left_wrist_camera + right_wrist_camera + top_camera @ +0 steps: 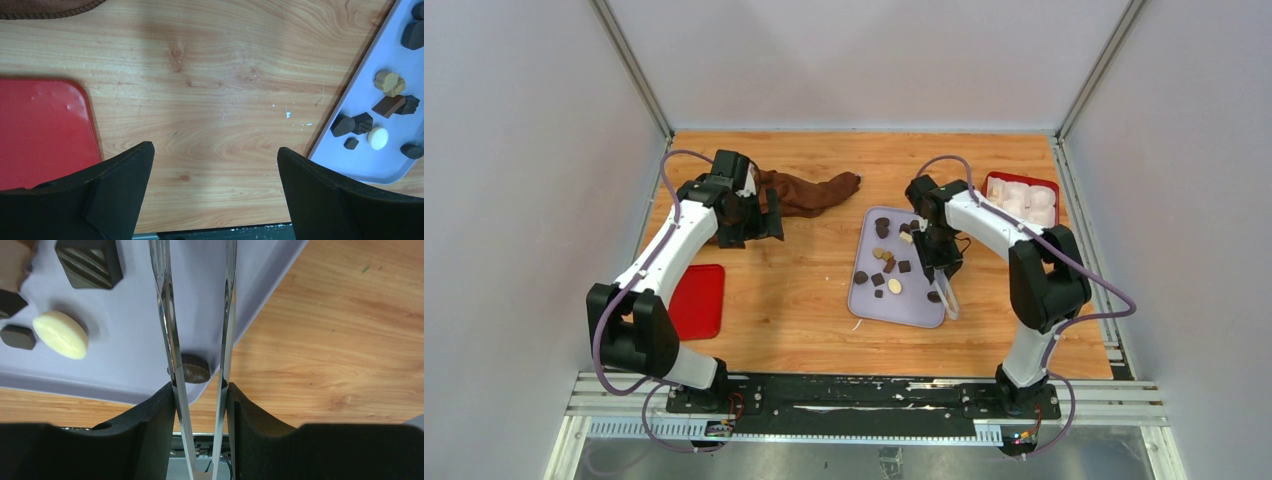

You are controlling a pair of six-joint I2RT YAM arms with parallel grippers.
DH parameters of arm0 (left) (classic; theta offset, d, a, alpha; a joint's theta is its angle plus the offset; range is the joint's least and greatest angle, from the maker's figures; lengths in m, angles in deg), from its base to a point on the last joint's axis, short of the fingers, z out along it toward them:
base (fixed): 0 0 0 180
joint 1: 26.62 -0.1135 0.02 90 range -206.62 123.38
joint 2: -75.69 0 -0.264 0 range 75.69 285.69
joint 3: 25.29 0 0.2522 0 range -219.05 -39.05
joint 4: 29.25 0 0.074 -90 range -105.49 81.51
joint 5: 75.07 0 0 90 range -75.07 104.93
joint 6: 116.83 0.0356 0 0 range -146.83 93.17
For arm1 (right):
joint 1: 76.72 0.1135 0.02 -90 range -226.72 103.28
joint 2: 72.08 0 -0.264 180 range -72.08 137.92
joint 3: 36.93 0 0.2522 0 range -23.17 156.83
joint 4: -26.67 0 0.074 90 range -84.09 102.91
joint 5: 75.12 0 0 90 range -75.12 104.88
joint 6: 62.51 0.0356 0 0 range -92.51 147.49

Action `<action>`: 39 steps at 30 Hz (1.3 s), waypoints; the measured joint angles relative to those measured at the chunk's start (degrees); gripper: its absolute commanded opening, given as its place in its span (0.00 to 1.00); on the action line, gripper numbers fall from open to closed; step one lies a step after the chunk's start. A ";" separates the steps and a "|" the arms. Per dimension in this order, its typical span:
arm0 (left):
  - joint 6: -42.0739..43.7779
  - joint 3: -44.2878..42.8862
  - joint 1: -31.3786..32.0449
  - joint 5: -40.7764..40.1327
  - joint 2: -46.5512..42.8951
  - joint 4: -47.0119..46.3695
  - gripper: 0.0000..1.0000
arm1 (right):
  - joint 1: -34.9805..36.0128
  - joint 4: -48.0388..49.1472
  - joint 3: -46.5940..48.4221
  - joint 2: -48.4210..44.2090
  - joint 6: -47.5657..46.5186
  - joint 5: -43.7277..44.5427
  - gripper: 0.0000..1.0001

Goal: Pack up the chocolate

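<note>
- Nearest us in the overhead view, both arm bases sit on a black rail (pixel 854 395) at the table's front edge.
- We see the right gripper (pixel 200 390) clamped on a pair of metal tongs (pixel 167 330), one black finger pressing each blade from the outside.
- We find the tongs pointing down over the near right corner of the lavender tray (pixel 125 365).
- We see a round dark piece (pixel 195 369) lying between the two blades, close to the tray's rim; we cannot tell whether the blades touch it.
- We count the chocolate pieces (pixel 861 277) scattered across the tray, dark brown, tan and cream, round and square.
- We notice a cream round piece (pixel 60 335) and a ribbed dark square (pixel 90 262) lying apart from the tongs on the tray floor.
- We see the left gripper (pixel 215 185) spread wide with nothing between its fingers, hanging over the bare wooden table (pixel 215 75).
- We see a flat red tray (pixel 42 125) lying on the table to its left.
- We see a crumpled brown cloth (pixel 809 192) lying beside the left wrist, towards the back.
- We see a red bin (pixel 994 182) of white cups (pixel 1024 200) standing at the far right corner, behind the right arm.
</note>
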 measured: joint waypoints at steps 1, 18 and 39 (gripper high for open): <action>0.00 0.00 0.00 -0.02 0.00 -0.02 0.99 | 0.00 0.11 0.66 0.52 0.00 0.11 0.44; 0.00 0.00 0.00 -0.28 0.00 0.00 0.99 | 0.02 -0.57 2.67 0.07 -0.09 2.23 0.01; 1.29 -0.52 0.00 -0.31 0.00 0.02 0.99 | -12.52 -5.95 10.32 -7.34 -1.95 6.58 0.00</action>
